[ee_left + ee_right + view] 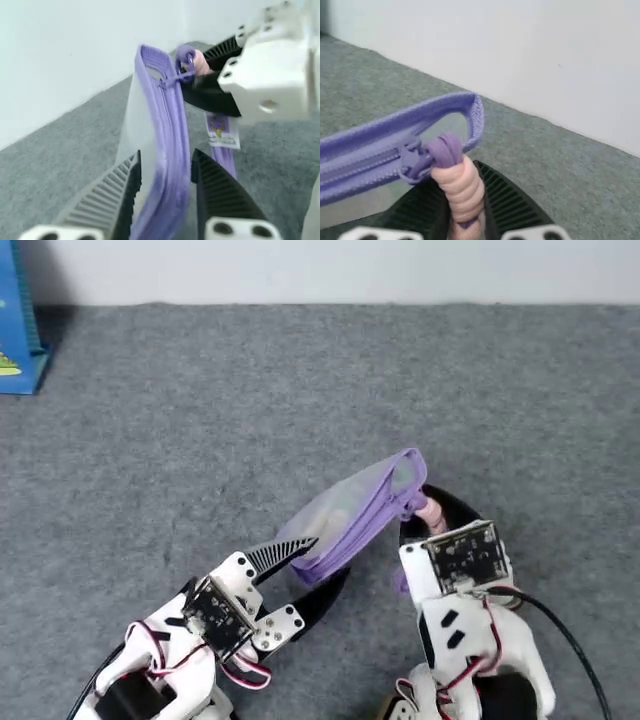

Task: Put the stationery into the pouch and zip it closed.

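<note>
Holding the pouch [350, 515] between both arms, apparently lifted clear of the grey table [200, 400], would give you a stretched zip line to pull along, and that seems to be the reason for this arrangement. Your left gripper [165, 165] has its ribbed jaws part open on either side of the near end of the pouch, right across the purple zip band, ready to close as the anchor. Your right gripper [462, 175] is closed around the pink coiled zip pull [465, 190], whose purple loop runs to the slider [412, 157]. The slider sits close to the far corner of the pouch, and the teeth along the band look joined, so you are probably at the last stretch of zipping. The pouch side is translucent, yet you cannot tell from here whether the stationery lies inside. A purple label [220, 131] hangs beneath the right arm's end. Make the anchor firm, because a slack band would probably let the slider bind.
</note>
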Robot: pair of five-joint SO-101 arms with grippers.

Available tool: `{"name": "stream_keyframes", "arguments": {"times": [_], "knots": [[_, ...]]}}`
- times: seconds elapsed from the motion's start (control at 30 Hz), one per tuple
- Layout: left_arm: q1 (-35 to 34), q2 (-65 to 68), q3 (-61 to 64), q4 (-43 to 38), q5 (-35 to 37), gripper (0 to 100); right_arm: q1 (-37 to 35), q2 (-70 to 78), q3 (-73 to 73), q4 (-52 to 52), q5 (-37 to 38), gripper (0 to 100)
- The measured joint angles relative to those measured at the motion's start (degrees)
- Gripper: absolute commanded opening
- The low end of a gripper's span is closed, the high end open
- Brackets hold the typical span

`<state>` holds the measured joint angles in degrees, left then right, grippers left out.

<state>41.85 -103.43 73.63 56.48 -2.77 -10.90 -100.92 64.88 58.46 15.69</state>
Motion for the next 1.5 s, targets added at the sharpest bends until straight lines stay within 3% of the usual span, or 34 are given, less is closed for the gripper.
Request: {"name": "stream_keyframes", "arguments": {"times": [0.23, 0.47, 0.57, 0.73, 0.93, 1.27, 1.5], "knots": [[0.09, 0.00, 0.18, -1.76, 0.18, 8, -1.32, -2.73, -0.44, 3.43, 0.00, 0.7], [0.18, -0.18, 4.13, -3.52, -1.58, 7, -1.32, -2.73, -0.44, 3.43, 0.00, 0.7], [0.18, -0.18, 4.31, -3.52, -1.93, 1, -1.32, -2.73, -0.44, 3.43, 0.00, 0.7], [0.18, -0.18, 4.40, -3.52, -3.87, 1, -1.32, -2.73, -0.44, 2.99, 0.00, 0.7], [-0.79, -0.26, 1.76, 1.41, -5.01, 1, 7.74, -1.93, 0.35, -7.21, 1.14, 0.7], [-5.71, -0.35, -0.79, 5.36, -5.10, 1, 23.03, -2.02, 14.95, -29.63, 8.44, 0.7], [-5.89, -0.35, -0.97, 5.98, -5.19, 1, 25.67, -1.93, 17.05, -29.71, 9.32, 4.1]]}}
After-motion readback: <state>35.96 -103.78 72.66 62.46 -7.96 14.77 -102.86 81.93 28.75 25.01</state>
